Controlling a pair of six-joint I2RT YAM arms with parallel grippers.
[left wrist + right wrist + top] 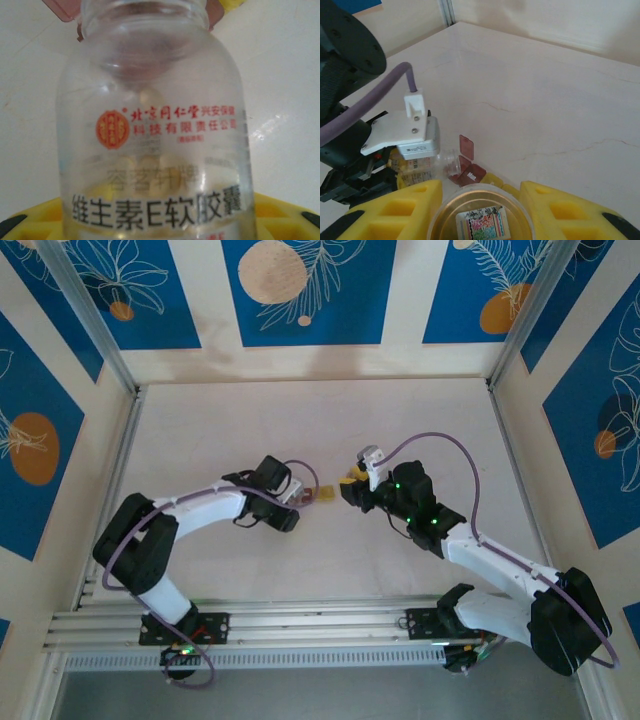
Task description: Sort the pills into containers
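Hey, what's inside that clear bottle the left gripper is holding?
Through the clear bottle in the left gripper, a few pale yellowish capsules show, blurred. The printed label covers the lower part, so their number is hidden.

Clear bottle with a red seal and black lettering, dark red container with white "Mon.", gold lid, blue walls with orange circles.

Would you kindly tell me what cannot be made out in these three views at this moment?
1. The pills in the bottle: left wrist view, blurred behind glass and print; uncountable.
2. The dark red box: right wrist view, too small and seen too flat to show any contents.
3. The round gold cap: right wrist view, cut off by the bottom edge; label print unreadable.
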